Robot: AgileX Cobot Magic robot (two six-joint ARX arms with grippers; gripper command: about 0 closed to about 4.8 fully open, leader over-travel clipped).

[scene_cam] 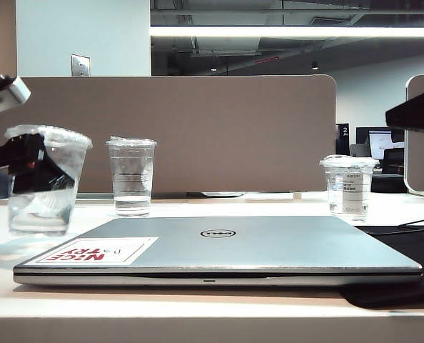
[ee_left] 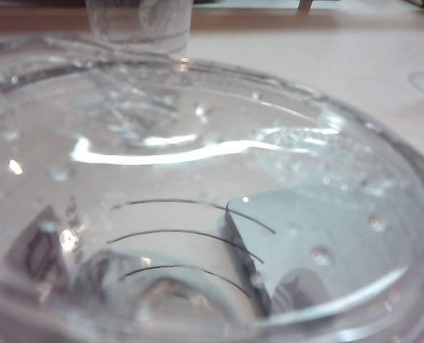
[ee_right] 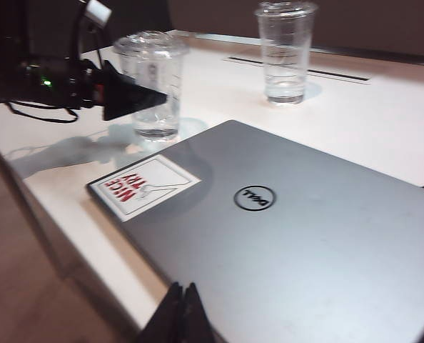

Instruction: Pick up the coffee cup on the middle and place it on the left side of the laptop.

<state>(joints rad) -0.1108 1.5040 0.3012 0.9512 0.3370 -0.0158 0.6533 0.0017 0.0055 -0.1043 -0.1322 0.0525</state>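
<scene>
The coffee cup (scene_cam: 46, 182), clear with a flat clear lid, is at the left of the laptop (scene_cam: 219, 246), close beside its stickered corner. My left gripper (scene_cam: 51, 175) reaches in from the left and is open around the cup's upper body; one black finger (ee_right: 130, 98) lies across its side. The cup's lid (ee_left: 198, 193) fills the left wrist view, hiding the fingers. I cannot tell whether the cup's base touches the table. My right gripper (ee_right: 182, 287) hovers shut and empty over the laptop's (ee_right: 305, 236) front edge.
A taller ringed clear cup (scene_cam: 131, 175) stands behind the laptop at centre-left. A short cup with a white label (scene_cam: 347, 184) stands at the back right. A beige partition (scene_cam: 219, 128) closes the far side. A black mat and cable (scene_cam: 405, 229) lie at the right.
</scene>
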